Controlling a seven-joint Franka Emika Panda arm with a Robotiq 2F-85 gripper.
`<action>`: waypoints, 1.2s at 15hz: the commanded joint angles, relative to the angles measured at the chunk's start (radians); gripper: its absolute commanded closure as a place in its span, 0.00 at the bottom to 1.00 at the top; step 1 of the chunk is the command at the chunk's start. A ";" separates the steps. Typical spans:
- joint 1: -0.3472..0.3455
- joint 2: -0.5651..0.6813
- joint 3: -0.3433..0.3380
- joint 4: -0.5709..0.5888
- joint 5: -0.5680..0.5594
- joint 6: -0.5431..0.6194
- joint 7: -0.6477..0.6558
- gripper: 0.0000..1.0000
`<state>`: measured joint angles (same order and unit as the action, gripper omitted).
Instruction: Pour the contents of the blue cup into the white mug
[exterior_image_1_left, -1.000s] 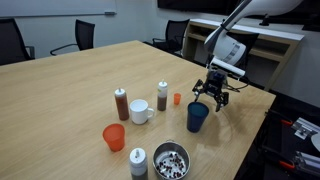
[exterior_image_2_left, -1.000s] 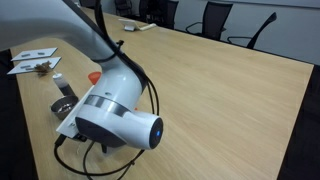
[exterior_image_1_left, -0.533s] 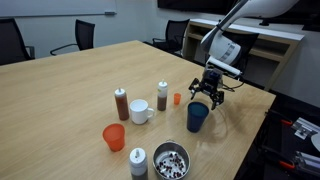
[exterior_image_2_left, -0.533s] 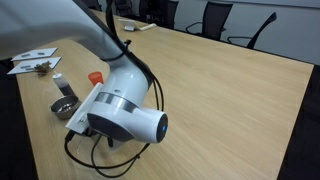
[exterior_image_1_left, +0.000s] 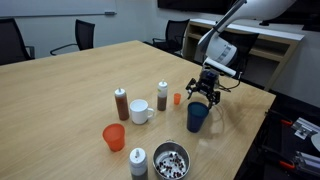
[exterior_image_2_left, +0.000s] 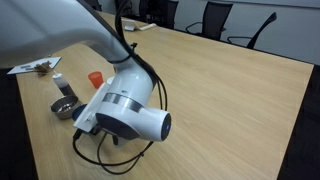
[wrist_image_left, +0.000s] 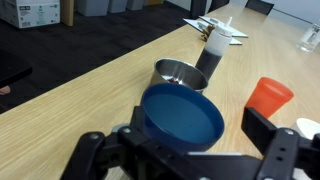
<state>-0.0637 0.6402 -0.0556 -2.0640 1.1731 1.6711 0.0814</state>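
The blue cup (exterior_image_1_left: 197, 118) stands upright on the wooden table near its right edge. In the wrist view it (wrist_image_left: 182, 115) fills the middle, and I look down into it. My gripper (exterior_image_1_left: 205, 93) is open and hovers just above the cup's rim. In the wrist view its fingers (wrist_image_left: 185, 150) stand apart on either side of the cup without touching it. The white mug (exterior_image_1_left: 141, 111) stands to the left of the blue cup, handle to the side. In an exterior view the arm (exterior_image_2_left: 125, 110) hides both cup and mug.
An orange-red cup (exterior_image_1_left: 114, 137), a metal bowl (exterior_image_1_left: 171, 160) and a capped shaker (exterior_image_1_left: 138, 161) stand near the front. A brown bottle (exterior_image_1_left: 121, 103), a white shaker (exterior_image_1_left: 162, 96) and a small orange item (exterior_image_1_left: 177, 98) stand behind the mug. Chairs stand along the far side of the table.
My gripper has shifted slightly to the left above the blue cup and the wrist has turned a little. The cups and the mug have not moved.
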 joint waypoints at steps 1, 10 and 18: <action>-0.007 0.029 0.002 0.040 0.018 -0.035 -0.008 0.00; -0.006 0.087 0.001 0.062 0.012 -0.065 0.001 0.00; 0.005 0.148 0.012 0.123 0.017 -0.072 0.002 0.00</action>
<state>-0.0583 0.7562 -0.0490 -1.9796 1.1731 1.6219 0.0814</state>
